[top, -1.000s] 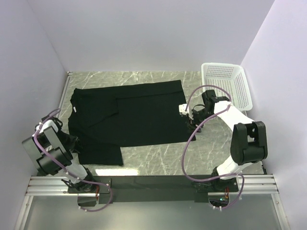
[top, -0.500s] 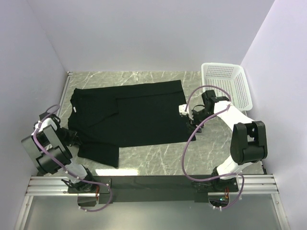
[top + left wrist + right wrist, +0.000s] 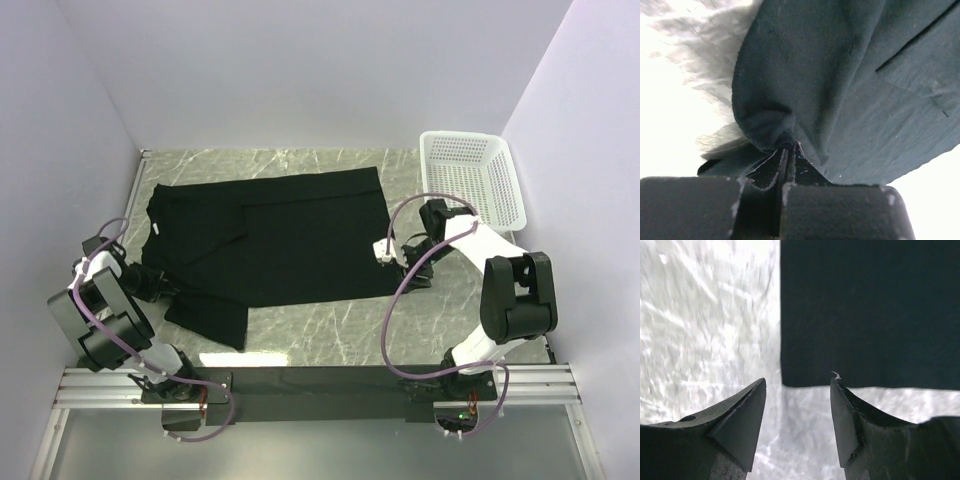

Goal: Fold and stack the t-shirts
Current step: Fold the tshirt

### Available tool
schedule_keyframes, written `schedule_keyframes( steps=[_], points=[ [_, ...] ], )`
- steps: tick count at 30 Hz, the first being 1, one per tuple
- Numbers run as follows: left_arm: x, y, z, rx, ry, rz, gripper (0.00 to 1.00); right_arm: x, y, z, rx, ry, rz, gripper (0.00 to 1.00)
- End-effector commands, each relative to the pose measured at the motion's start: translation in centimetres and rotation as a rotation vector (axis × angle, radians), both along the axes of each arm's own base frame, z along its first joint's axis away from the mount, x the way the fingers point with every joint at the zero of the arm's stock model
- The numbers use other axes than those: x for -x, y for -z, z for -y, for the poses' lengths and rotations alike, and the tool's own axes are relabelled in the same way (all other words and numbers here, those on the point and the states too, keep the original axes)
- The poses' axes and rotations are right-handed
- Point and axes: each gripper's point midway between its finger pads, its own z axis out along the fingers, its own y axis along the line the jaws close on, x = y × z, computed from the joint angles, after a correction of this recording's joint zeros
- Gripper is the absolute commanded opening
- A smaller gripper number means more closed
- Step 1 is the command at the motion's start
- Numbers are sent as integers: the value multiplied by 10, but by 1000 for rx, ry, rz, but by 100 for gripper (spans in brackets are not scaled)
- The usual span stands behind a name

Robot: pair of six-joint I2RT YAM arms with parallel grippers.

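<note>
Just pinched shut on t-shirt [image 3: 280, 235] sleeve edge with left hand [image 3: 788, 150], lower left. Slid right hand [image 3: 797, 382], agape and empty, down to hem corner, centre right. Spread flat on worktop [image 3: 330, 335], mid-frame; seemingly set for first fold.

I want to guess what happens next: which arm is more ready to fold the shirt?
Left. The left fingers are pinched shut on a bunch of the black t-shirt. The right fingers stand open before the shirt's corner, holding nothing.
</note>
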Motion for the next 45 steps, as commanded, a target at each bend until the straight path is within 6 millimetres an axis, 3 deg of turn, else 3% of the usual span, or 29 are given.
schedule_keyframes(
  steps=[1,4,12,21,23,29,32,38,45],
  points=[
    [-10,-11,6,13,28,88,1,7,10,19,117,-29,14,61],
    [-11,-13,7,20,31,101,1,6,16,25,176,-28,50,61],
    [-9,-13,13,42,37,125,1,-3,27,10,212,20,81,61],
    [-6,-20,18,67,29,159,1,1,39,4,234,58,91,41],
    [-4,-21,18,68,27,161,1,-1,37,3,227,74,94,29],
    [2,-25,18,66,27,169,1,-15,13,2,163,189,127,0],
    [3,-32,18,55,16,179,1,-30,-15,-1,105,250,141,0],
    [1,-49,16,44,-22,216,1,-58,-49,2,6,349,147,0],
    [-3,-60,3,9,-92,244,1,-93,-53,7,-14,490,144,0]
  ],
)
